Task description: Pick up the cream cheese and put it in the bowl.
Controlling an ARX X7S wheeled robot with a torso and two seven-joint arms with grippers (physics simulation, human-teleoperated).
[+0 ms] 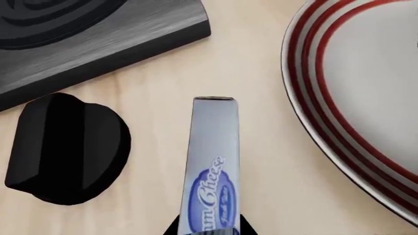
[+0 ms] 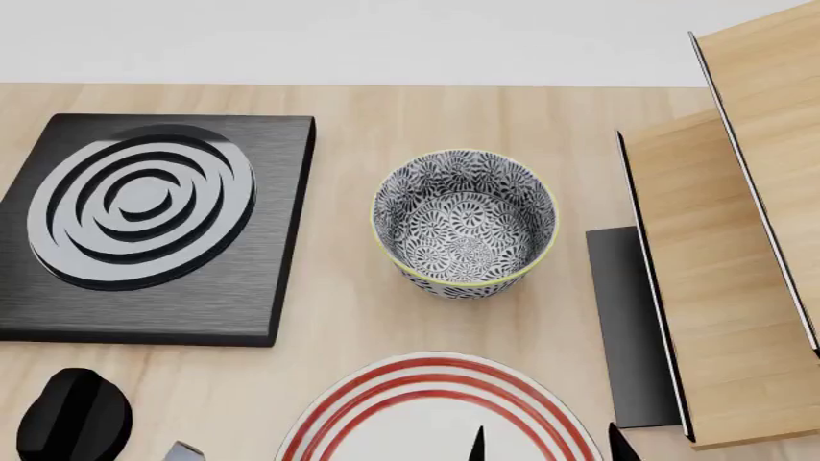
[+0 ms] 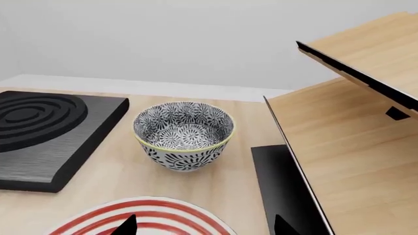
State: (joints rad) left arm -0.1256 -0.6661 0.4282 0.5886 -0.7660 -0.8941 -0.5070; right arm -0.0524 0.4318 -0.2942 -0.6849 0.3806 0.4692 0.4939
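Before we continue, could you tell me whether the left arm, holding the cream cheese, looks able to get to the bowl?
Probably yes. The bowl stands open and empty, with bare table in front of it. The left gripper grips the cream cheese between the knob and the plate.

A black stove plate [image 2: 154, 230] with grey rings lies at the table's [image 2: 346, 327] left, 1 black knob [image 2: 75, 418] near its front edge. A red-ringed white plate [image 2: 436, 413] sits beside the knob. Slanted wooden panels [image 2: 731, 288] stand at right.

The cream cheese [image 1: 212, 166], a flat grey-blue box with a blue oval label, stands on edge at the left wrist view's lower centre. The blue-and-white floral bowl [image 2: 466, 223] sits upright and empty, mid-frame in the head view.
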